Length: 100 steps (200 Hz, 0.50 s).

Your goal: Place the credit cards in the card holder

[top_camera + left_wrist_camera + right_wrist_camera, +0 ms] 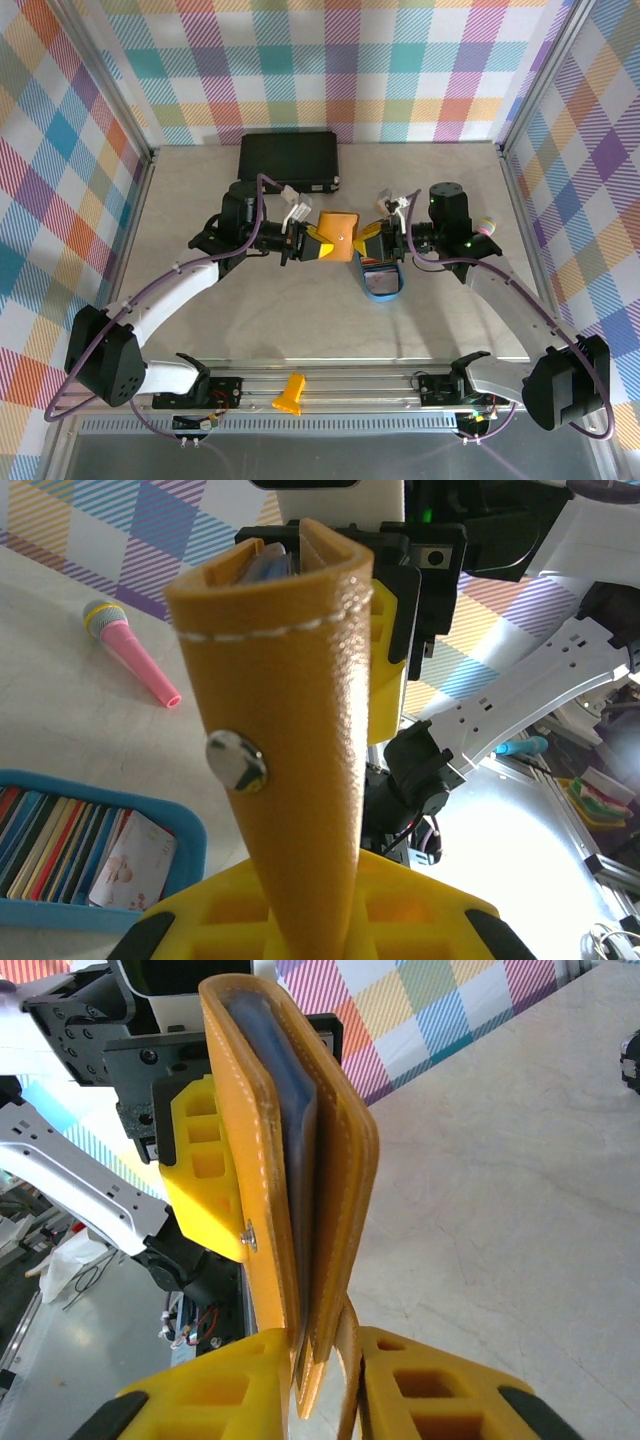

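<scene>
The mustard-yellow card holder (338,236) hangs folded above the table's middle, held from both ends. My left gripper (300,243) is shut on one end; in the left wrist view the card holder (290,730) rises from between my left gripper's (315,920) yellow fingers, its snap facing the camera. My right gripper (385,240) pinches the other end. In the right wrist view the right gripper (325,1380) presses on the card holder's (250,1160) edges and tab. A bluish layer shows inside the fold. The credit cards (60,845) stand packed in the blue tray (190,832).
The blue tray (381,291) lies on the table just below the grippers. A large black case (288,160) lies at the back. A pink toy microphone (130,652) rests on the table to the right. A small orange piece (289,393) sits on the front rail.
</scene>
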Each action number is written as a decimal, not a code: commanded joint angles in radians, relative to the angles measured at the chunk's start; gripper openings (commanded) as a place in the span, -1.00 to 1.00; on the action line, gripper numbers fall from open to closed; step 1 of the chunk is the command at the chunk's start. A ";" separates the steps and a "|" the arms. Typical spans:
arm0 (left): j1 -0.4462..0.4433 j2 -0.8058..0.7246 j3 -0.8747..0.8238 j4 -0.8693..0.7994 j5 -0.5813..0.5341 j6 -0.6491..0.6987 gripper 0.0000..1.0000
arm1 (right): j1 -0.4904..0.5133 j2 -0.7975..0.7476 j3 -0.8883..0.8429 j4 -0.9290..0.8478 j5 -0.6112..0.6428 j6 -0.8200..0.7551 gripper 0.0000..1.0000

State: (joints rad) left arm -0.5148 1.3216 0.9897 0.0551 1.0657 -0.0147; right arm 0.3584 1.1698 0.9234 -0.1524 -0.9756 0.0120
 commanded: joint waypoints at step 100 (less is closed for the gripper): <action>0.000 0.014 -0.013 0.087 0.097 -0.040 -1.00 | -0.016 -0.009 -0.041 0.159 -0.152 0.034 -0.65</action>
State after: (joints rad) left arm -0.5148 1.3289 0.9871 0.0891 1.1175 -0.0410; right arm 0.3405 1.1698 0.8955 -0.0467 -1.0683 0.0341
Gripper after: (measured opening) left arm 0.114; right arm 0.175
